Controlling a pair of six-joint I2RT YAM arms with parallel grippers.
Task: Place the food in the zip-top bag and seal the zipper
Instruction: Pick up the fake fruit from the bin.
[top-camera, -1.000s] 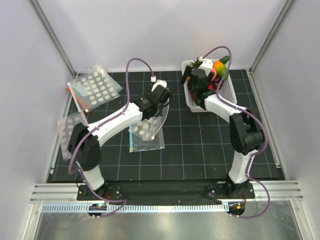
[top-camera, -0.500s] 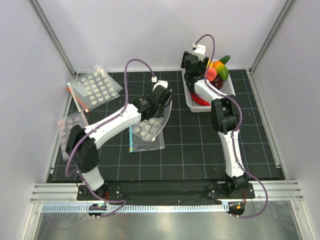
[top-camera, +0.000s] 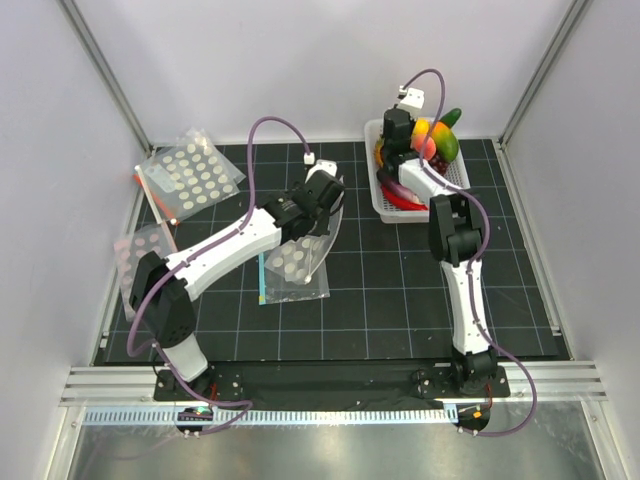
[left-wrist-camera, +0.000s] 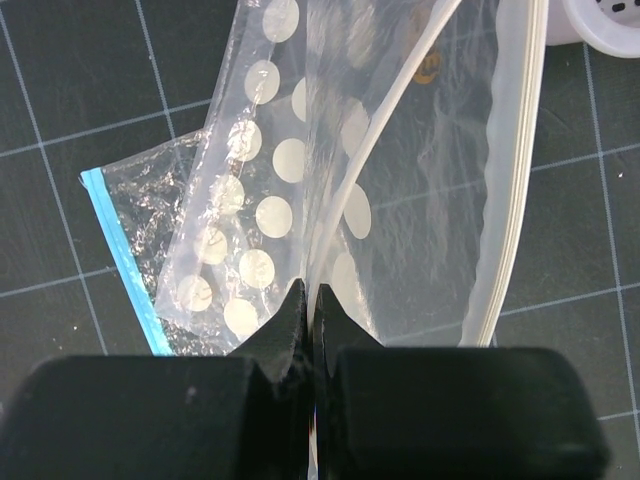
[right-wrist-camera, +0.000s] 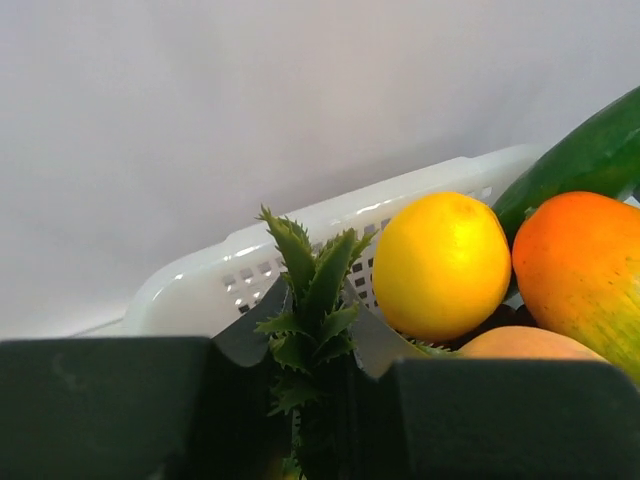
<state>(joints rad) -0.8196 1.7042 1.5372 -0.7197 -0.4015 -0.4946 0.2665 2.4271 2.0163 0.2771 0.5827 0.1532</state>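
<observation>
The zip-top bag, clear with white dots, hangs from my left gripper, which is shut on one edge of its mouth. The zipper curves down the right as a pale strip, and the mouth gapes. From above, the left gripper holds the bag up at mid-table. My right gripper is inside the white basket, its fingers pressed against the green crown of the pineapple. The pineapple's body is hidden. In the top view the right gripper points nearly level at the basket's far end.
A yellow lemon, a mango and a green vegetable crowd the basket beside the pineapple. A plain bag with a blue edge lies under the dotted one. Two more dotted bags lie at the left.
The right arm swung up and over the basket's far end, and its wide-open jaws closed onto the pineapple's crown. The left arm kept still, holding the bag.
</observation>
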